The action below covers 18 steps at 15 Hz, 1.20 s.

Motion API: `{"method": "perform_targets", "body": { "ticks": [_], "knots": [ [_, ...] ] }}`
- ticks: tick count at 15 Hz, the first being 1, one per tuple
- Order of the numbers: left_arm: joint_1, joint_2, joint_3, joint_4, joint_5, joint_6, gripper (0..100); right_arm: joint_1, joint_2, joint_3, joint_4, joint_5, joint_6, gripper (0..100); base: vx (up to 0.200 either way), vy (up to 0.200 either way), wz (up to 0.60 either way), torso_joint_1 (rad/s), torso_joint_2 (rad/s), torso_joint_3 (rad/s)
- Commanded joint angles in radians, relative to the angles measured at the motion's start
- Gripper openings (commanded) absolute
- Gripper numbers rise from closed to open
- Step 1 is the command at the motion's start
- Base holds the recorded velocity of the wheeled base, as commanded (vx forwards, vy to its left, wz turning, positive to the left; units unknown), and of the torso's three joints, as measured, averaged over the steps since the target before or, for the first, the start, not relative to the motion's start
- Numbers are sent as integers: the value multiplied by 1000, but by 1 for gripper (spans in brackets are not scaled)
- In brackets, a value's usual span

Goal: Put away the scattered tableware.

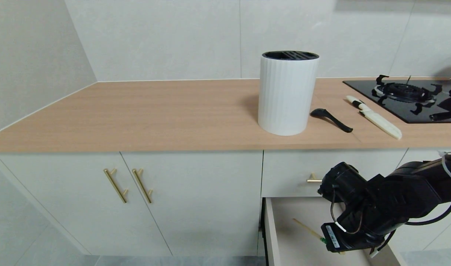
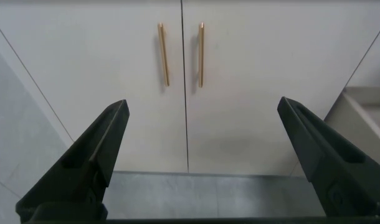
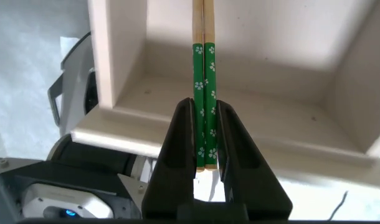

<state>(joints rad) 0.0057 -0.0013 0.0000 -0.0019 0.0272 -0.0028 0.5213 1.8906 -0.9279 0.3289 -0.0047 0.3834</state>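
- Two green-ended chopsticks point(image 3: 203, 93) sit clamped together in the right hand point(image 3: 204, 107), held over the floor of the open drawer point(image 1: 280, 240). They are not yet let go, so this piece looks close to being stowed.
- Left hand point(image 2: 202, 104) hangs low with its fingers wide apart, holding nothing, facing the cupboard doors point(image 2: 240, 93).
- Farther back on the surface point(image 1: 155, 114), a black spoon point(image 1: 330, 119) and a white knife point(image 1: 375, 117) lie loose beside the white slotted holder point(image 1: 287, 92). Both appear left to put away.

Tabletop point(image 1: 155, 114): holder point(image 1: 288, 92) right of centre; spoon point(image 1: 330, 119) just beside it, knife point(image 1: 375, 118) farther right, hob point(image 1: 410, 98) at right edge. Chopsticks point(image 3: 204, 74) in open drawer point(image 1: 270, 229) below the front edge.
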Motion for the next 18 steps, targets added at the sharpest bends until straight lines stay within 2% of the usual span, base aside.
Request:
{"method": "perform_targets", "body": {
  "ticks": [1, 11, 14, 18],
  "knots": [
    [0, 1, 0, 0, 0, 0, 100, 0, -1, 0, -1, -9, 0, 0, 0, 0, 0, -178, 466, 305],
    [0, 1, 0, 0, 0, 0, 100, 0, 1, 0, -1, -17, 0, 0, 0, 0, 0, -119, 439, 310],
    [0, 1, 0, 0, 0, 0, 100, 0, -1, -2, -5, -20, 0, 0, 0, 0, 0, -23, 105, 69],
    [0, 1, 0, 0, 0, 0, 100, 0, 10, 9, -159, -112, 38, 0, 0, 0, 0, 0, 0, 0]
  ]
}}
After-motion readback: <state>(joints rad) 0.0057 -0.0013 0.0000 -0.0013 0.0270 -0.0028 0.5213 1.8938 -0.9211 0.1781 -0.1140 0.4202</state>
